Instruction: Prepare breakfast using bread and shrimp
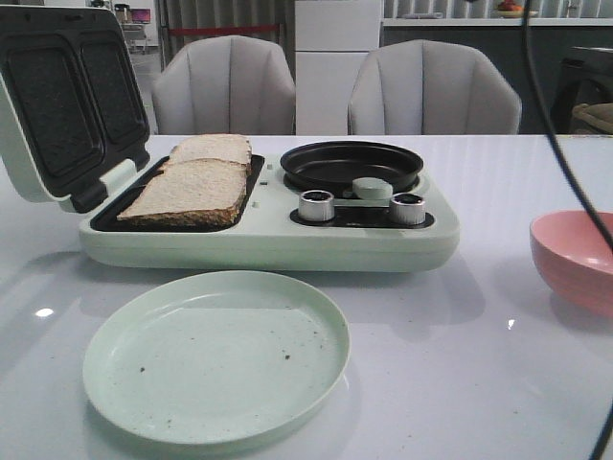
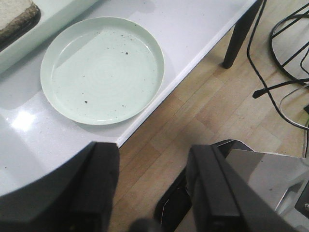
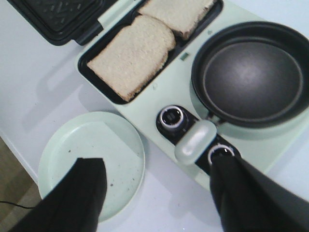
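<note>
- While both grippers hang above the scene with nothing between their fingers, the left gripper [image 2: 152, 193] has its jaws part open over the near table edge, with wooden floor showing in the gap.
- Over the near part of the appliance, the right gripper [image 3: 159, 193] is spread apart and grasps nothing; its dark fingers [image 3: 79, 191] frame the pale green plate [image 3: 120, 140] and the control knobs [image 1: 317, 205].
- That plate [image 1: 144, 383] sits on the white table [image 1: 460, 383] just near of the appliance, bare apart from a few dark crumbs.
- On the left, the open sandwich maker [image 1: 268, 244] holds the bread [image 1: 196, 192] (two slices, one nearer and one farther) flat on its dark lower plate, with the lid [image 1: 57, 105] tilted up and back.
- Right of the bread, a round black pan [image 1: 351, 165] rests on the same pale green base.
- At the far right stands a pink bowl [image 1: 570, 259]; its contents cannot be made out, and no shrimp can be made out in any view.
</note>
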Robot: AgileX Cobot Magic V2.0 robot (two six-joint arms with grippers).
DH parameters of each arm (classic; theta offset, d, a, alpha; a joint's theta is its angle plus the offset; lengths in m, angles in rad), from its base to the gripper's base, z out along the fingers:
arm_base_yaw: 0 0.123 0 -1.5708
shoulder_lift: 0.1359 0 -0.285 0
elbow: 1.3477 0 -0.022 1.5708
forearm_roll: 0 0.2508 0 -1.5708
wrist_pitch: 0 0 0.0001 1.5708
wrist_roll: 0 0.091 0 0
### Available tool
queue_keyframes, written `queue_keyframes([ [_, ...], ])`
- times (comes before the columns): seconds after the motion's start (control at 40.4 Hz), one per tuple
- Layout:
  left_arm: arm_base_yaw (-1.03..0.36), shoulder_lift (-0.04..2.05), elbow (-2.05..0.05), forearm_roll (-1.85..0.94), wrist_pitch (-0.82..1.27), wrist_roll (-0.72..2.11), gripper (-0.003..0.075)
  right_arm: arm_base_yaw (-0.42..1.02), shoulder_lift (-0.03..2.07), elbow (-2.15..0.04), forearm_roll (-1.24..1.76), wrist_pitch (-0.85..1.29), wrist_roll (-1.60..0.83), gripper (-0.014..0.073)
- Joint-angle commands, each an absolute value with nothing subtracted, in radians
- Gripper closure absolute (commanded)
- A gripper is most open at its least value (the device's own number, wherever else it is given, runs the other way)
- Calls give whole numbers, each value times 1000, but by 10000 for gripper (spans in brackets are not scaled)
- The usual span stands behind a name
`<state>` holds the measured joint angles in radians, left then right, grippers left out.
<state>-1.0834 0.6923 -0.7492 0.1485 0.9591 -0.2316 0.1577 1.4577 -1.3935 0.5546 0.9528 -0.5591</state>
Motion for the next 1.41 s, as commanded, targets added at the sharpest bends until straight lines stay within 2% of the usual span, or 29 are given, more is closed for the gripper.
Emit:
queue_keyframes([
  [0.0, -1091, 689, -775, 156, 898, -236, 328, 118, 1322, -1340, 567, 925, -556, 34],
  [0.42, -1091, 689, -775, 156, 808, -236, 328, 96, 945, -1051, 456, 1040, -545, 34],
  [0.594, -1091, 689, -775, 168, 804, -236, 328, 69, 838, -994, 248, 1046, -347, 34],
  [0.717, -1091, 689, -775, 204, 804, -236, 328, 61, 783, -976, 223, 1037, -241, 34],
  [0.89, -1091, 689, -775, 219, 815, -242, 328, 61, 752, -963, 231, 1017, -242, 34],
  [1.138, -1062, 804, -810, 225, 964, -267, 328, 61, 752, -961, 231, 1024, -242, 34],
  [1.385, -892, 1016, -893, 282, 1046, -267, 328, 61, 752, -961, 231, 1025, -242, 34],
])
